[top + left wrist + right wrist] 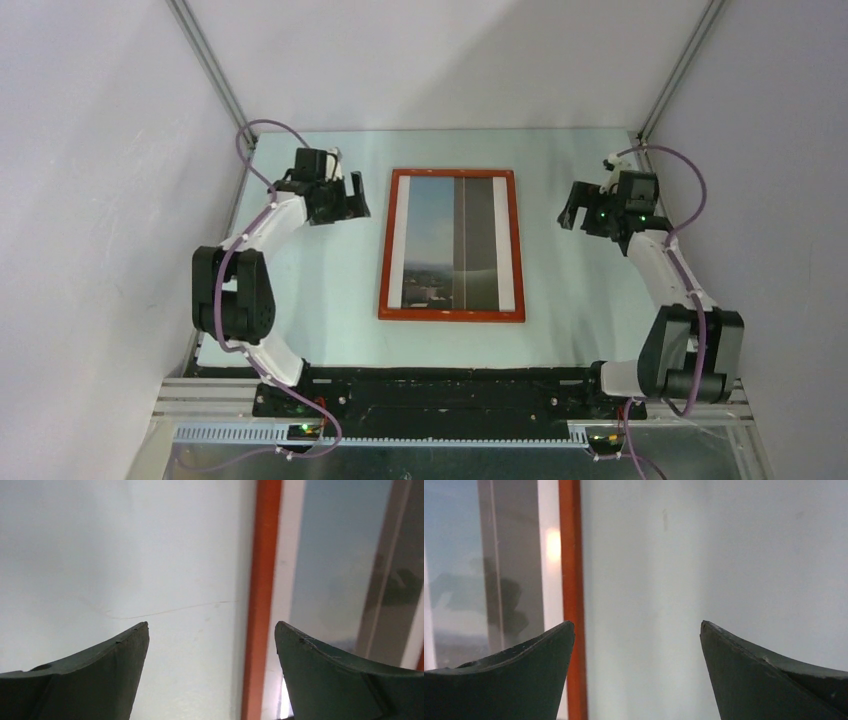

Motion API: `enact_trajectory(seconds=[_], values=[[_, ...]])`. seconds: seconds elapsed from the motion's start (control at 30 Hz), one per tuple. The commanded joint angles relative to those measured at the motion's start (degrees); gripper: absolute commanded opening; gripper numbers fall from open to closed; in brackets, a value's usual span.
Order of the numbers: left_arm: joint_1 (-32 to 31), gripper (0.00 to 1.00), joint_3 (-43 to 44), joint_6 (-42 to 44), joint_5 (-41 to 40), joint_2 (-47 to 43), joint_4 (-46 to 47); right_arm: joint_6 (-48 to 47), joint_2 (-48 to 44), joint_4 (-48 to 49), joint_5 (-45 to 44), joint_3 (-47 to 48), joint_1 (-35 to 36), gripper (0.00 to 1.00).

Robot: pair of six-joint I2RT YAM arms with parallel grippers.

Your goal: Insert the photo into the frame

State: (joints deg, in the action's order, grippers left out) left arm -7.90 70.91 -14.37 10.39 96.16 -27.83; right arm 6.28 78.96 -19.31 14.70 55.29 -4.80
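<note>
The photo (452,240) lay inside the frame (386,246) — seemingly finished; left gripper (350,205) at nine o'clock, right gripper (576,216) at three, both spread empty — only withdrawal needed.

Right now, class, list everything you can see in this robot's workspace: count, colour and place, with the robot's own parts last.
frame: one, orange-brown, flat at the middle of the table.
photo: one, blue sky and dark grey tower with white side borders, lying inside the frame.
table: one, pale blue-green, under everything.
left gripper: one, dark, open, holding nothing, by the frame's left edge.
right gripper: one, dark, open, holding nothing, by the frame's right edge.
</note>
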Motion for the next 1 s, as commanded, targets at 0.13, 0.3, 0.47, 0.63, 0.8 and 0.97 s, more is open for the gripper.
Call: enact_trajectory(seconds=[0.13,0.3,0.47,0.63,0.8,0.97], values=[[1.21,1.00,2.05,4.11,-17.81,-12.44,-0.30,-7.78,-9.69,-2.83,-12.13,2.16,-1.64,0.99],[1.22,1.00,0.62,5.71,-27.36,-19.60,-0.24,-9.32,-13.80,-5.50,-12.00,1.83,-2.58,0.99],[1.30,1.00,-3.17,9.64,-36.87,-28.26,1.33,-9.89,-21.35,-4.89,-13.00,-1.27,-5.07,0.99],[1.54,1.00,-10.85,12.38,-37.74,-37.90,3.32,-7.25,-27.51,-6.96,-8.87,-3.00,-10.09,0.99],[1.57,1.00,-18.13,14.03,-30.79,-48.18,6.36,-6.55,-31.60,-8.91,-4.60,-3.04,-12.05,0.99],[1.53,1.00,-20.82,14.26,-22.91,-55.69,6.78,-5.35,-34.51,-10.09,-1.31,-3.06,-12.16,0.99]])
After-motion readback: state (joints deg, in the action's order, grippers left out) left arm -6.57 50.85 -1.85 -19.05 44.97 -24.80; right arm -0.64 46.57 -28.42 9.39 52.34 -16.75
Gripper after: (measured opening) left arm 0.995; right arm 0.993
